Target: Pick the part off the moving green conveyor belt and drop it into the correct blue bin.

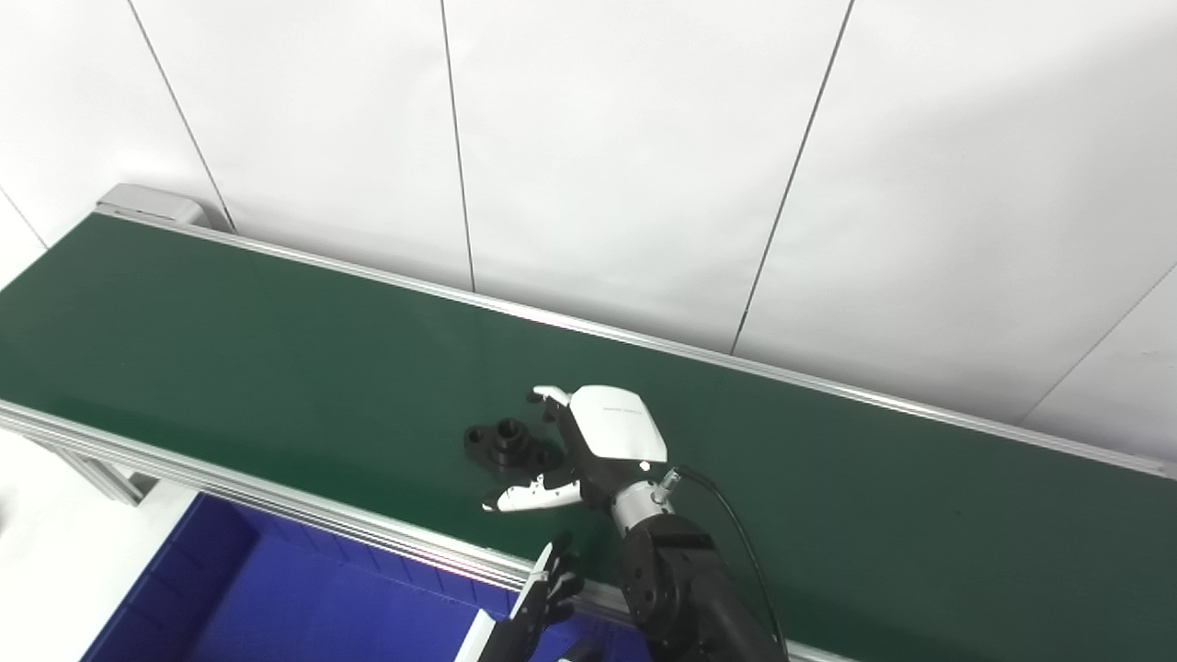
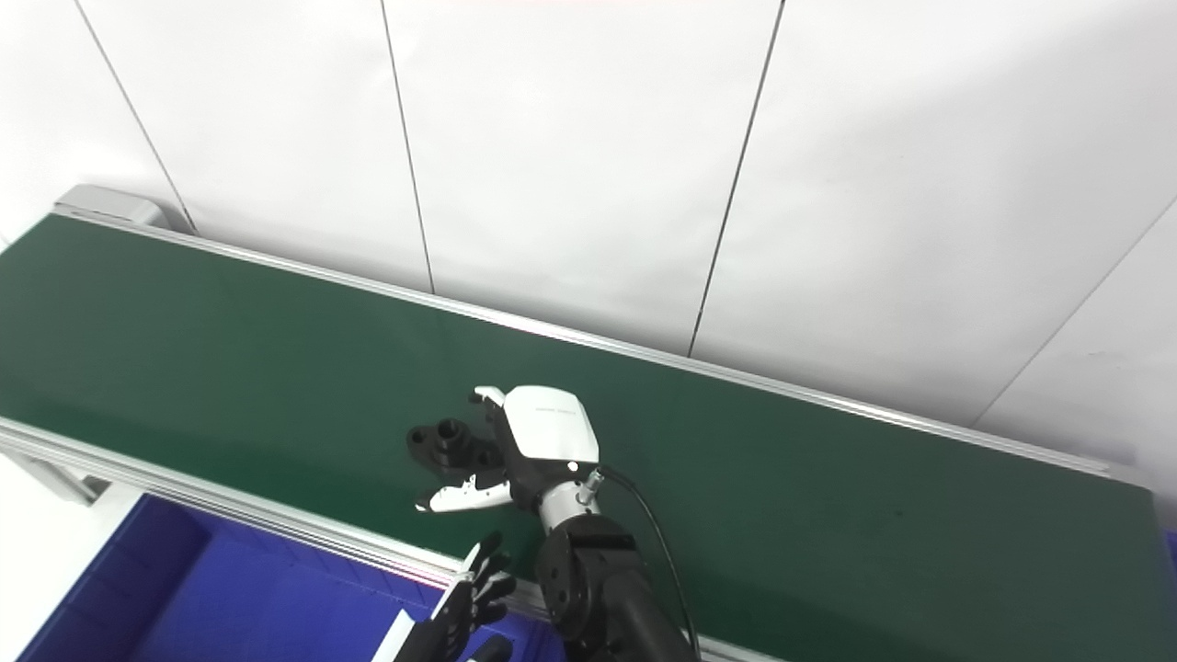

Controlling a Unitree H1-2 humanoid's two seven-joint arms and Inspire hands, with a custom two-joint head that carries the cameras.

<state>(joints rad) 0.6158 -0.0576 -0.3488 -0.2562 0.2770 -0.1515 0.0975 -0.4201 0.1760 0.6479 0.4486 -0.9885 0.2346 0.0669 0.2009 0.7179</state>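
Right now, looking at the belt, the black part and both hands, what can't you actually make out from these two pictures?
- Grasp: in both views the right hand covers the near side of the black part, so whether its fingers touch it is unclear.
- Left hand: cut off by the bottom edge in both views; open or shut is unclear.
- Blue bin: bottom edge and belt rail hide most of it.
- Belt: motion cannot be seen.

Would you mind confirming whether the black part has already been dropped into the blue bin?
No, the black part lies on the green conveyor belt, beside the right hand, while the blue bin sits below the belt's near edge.
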